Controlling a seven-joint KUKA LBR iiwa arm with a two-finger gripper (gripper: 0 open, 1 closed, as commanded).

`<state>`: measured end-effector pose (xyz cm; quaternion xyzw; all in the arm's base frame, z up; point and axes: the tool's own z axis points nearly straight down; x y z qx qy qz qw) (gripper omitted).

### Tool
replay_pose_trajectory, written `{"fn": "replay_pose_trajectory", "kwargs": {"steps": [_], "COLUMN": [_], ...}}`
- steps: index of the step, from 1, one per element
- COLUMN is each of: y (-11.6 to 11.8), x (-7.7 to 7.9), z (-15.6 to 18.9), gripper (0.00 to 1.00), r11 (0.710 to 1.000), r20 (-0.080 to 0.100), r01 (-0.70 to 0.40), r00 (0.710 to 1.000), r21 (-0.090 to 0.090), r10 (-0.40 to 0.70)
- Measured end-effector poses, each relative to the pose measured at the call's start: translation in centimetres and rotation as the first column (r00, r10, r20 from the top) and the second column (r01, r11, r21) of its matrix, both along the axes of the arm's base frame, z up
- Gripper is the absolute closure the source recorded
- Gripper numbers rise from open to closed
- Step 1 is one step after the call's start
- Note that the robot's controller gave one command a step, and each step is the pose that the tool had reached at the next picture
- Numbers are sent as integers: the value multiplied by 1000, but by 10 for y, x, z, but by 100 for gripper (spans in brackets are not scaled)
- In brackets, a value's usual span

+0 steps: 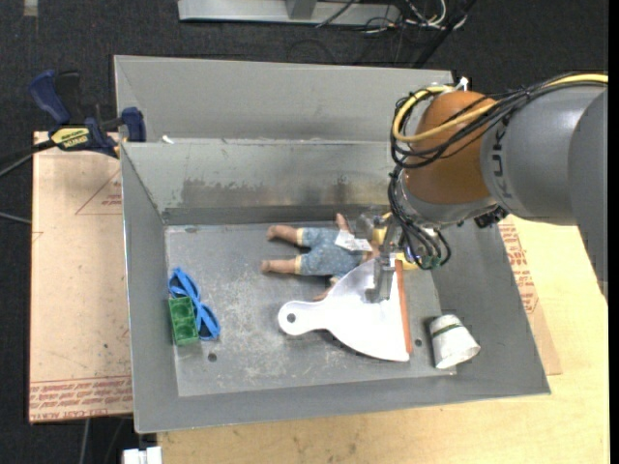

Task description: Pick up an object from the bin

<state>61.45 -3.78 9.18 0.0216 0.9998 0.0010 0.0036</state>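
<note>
Claw [385, 275] low over white paddle [356, 325] — doll [311, 250] just beside.

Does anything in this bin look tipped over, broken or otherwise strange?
Only small things: the white cup lies tipped on its side at the right, and the doll lies flat near the back, close to the gripper. Nothing seems spilled or broken.

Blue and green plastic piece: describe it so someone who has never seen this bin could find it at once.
Start at the left wall of the grey bin and go to the floor near its lower left corner. The blue and green plastic piece lies there alone. The doll, the white flat paddle and the small white cap lie farther right, and none shares both its colours.
</note>
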Motion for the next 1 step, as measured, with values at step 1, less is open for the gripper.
{"fn": "replay_pose_trajectory", "kwargs": {"steps": [1], "y": [-1], "x": [15], "z": [-16], "gripper": [0], "r11": [1000], "r20": [-31], "r01": [-2], "r00": [1000], "r21": [4], "r10": [2]}}
